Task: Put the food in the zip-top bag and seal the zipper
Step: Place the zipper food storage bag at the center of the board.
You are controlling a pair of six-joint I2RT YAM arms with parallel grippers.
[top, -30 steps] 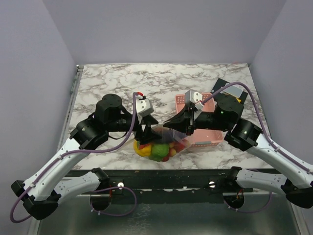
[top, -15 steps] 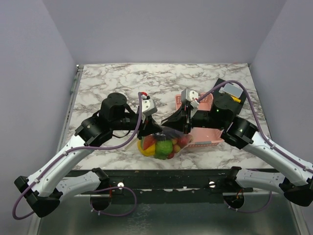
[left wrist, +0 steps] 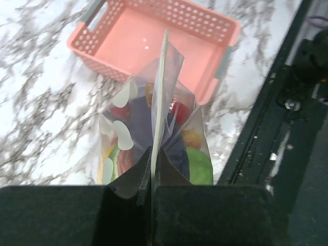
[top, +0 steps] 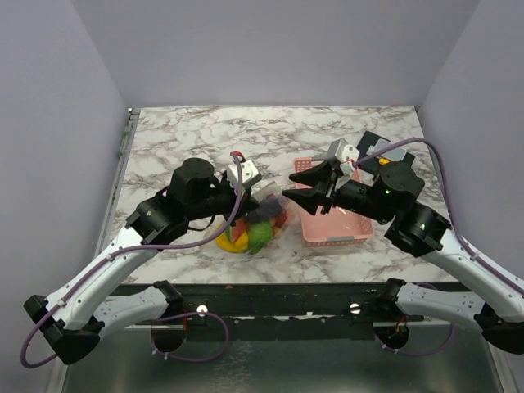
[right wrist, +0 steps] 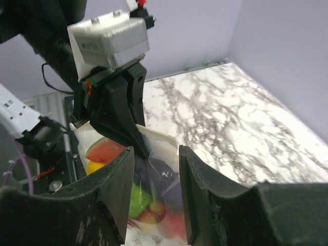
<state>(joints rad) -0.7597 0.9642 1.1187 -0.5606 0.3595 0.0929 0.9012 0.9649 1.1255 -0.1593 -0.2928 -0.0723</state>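
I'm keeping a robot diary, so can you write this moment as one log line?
left gripper: shut on zip-top bag | right gripper: open, apart from bag | food: inside bag | zipper: looks closed

Soft, even light, faint shadows; crisp top view, dark blurry near foreground in both wrist views.

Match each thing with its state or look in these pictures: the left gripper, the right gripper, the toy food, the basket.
Things
1. left gripper
2. right gripper
3. food
4. basket

States
A. pink, with perforated walls
B. jaws apart, holding nothing
C. inside the clear zip-top bag
D. jaws shut on the bag's top edge

Pairs: 1-D, 2-B, 3-C, 4-A
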